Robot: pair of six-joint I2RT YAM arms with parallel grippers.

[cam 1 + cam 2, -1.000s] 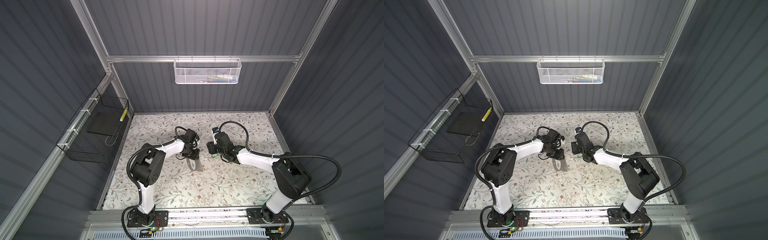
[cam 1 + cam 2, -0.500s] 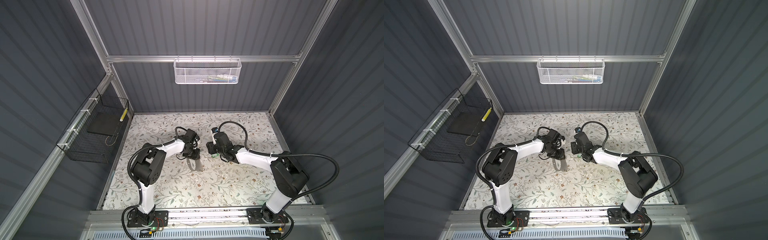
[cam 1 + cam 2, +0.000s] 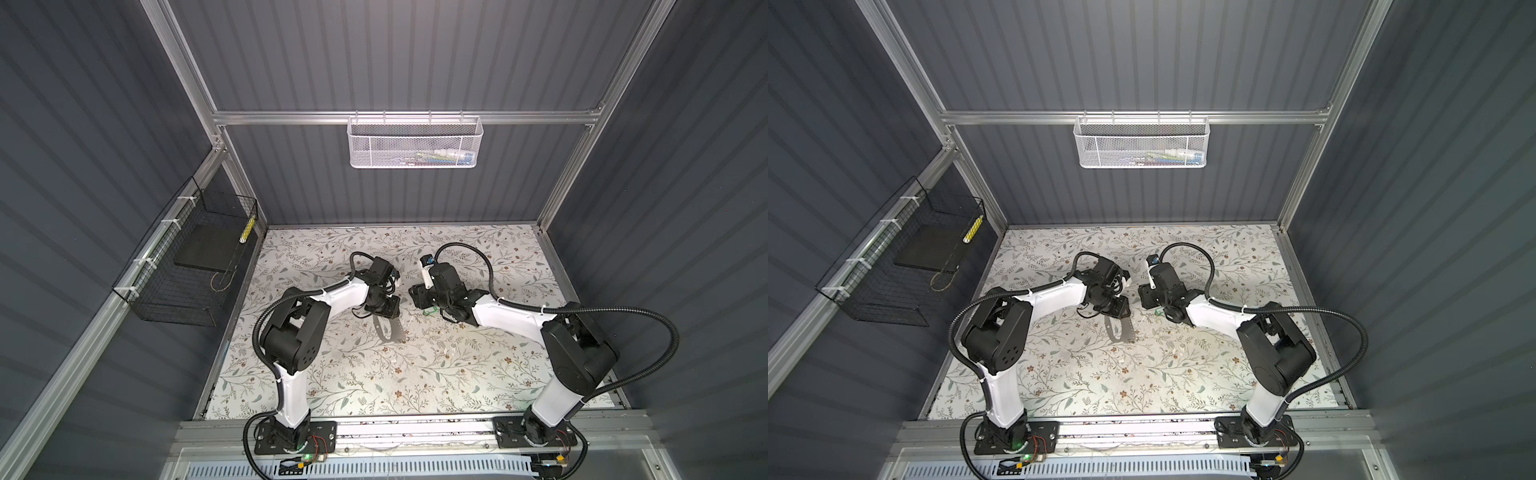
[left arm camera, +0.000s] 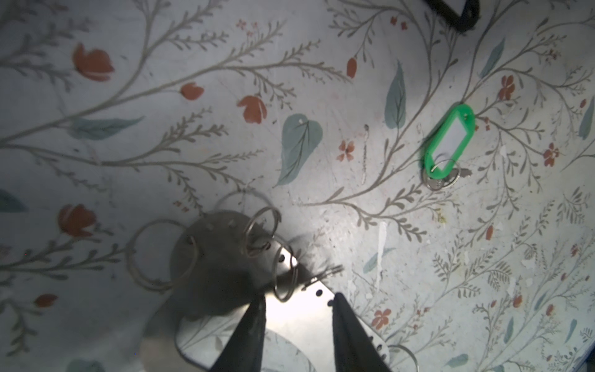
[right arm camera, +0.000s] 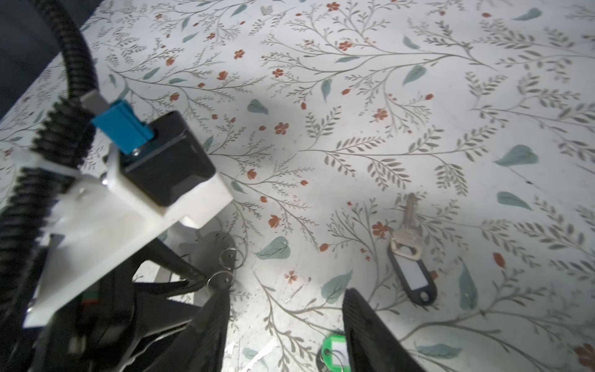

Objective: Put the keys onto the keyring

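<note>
**Keyring [image 5: 333, 350] lies under the right gripper [image 5: 286, 291], the nearer arm.**
Jaws wide, empty, tips past the keyring; left gripper [image 4: 300, 298], farther from it, is part open over a metal plate [image 3: 388, 330].

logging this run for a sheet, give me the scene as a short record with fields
surface: floral table
left gripper: part open over a metal plate that carries several split rings
right gripper: open, above the green keyring
green keyring: flat on the table, a small key at its ring; threaded or not, unclear
black tag: on the table, apart from the green one, a larger key at its end
</note>
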